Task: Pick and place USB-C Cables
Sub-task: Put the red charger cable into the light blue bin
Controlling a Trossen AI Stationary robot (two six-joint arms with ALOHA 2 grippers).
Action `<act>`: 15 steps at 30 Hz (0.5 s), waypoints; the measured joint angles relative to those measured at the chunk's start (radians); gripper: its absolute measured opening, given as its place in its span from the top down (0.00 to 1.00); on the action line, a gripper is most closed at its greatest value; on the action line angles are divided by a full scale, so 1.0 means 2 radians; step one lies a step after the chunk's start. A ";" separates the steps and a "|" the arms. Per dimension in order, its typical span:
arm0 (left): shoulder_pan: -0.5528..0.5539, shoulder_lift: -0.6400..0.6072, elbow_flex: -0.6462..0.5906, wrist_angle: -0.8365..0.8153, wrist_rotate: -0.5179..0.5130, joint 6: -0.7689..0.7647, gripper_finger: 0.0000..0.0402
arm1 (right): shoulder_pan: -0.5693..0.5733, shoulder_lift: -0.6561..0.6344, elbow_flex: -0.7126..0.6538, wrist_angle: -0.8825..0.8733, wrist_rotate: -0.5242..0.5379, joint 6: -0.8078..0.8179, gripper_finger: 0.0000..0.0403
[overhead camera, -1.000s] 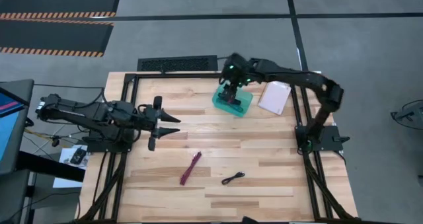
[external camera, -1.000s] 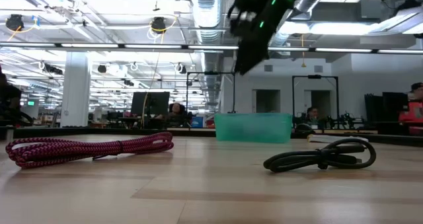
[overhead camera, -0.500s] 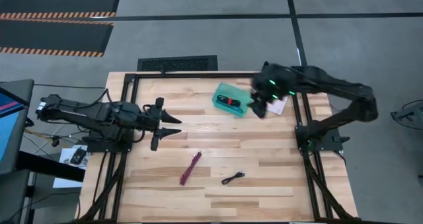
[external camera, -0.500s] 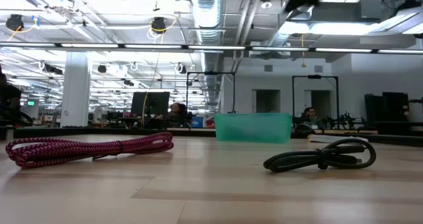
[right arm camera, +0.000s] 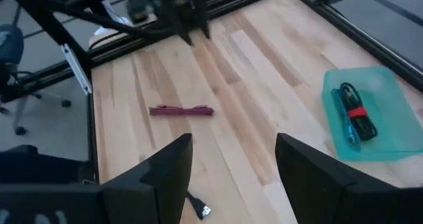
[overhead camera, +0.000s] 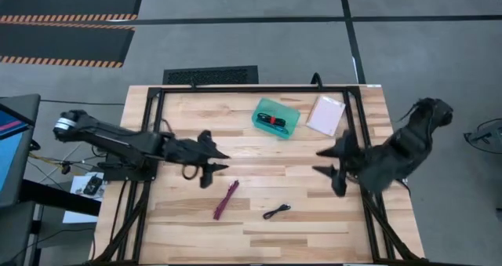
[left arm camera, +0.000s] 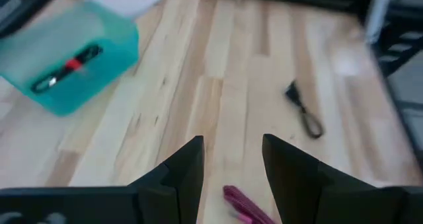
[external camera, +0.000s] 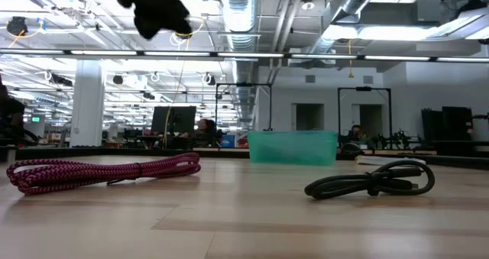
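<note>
Wood table [overhead camera: 259, 156]; both jaws spread, empty. Right wrist shows black-red cable [right arm camera: 353, 112] and blue cable [right arm camera: 342, 121] in tray [right arm camera: 390, 141].

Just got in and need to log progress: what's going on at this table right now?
Two cables already lie in the teal tray: a black-and-red cable and a light blue cable. The magenta cable and the all-black cable lie loose on the table. The left gripper is open above the wood near the magenta cable, holding nothing. The right gripper is open and empty at the table's right side, beside the pink packet.
</note>
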 joint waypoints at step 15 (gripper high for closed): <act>-0.010 0.157 0.000 0.051 -0.035 -0.060 0.65 | 0.088 0.127 -0.009 0.005 0.066 0.142 0.41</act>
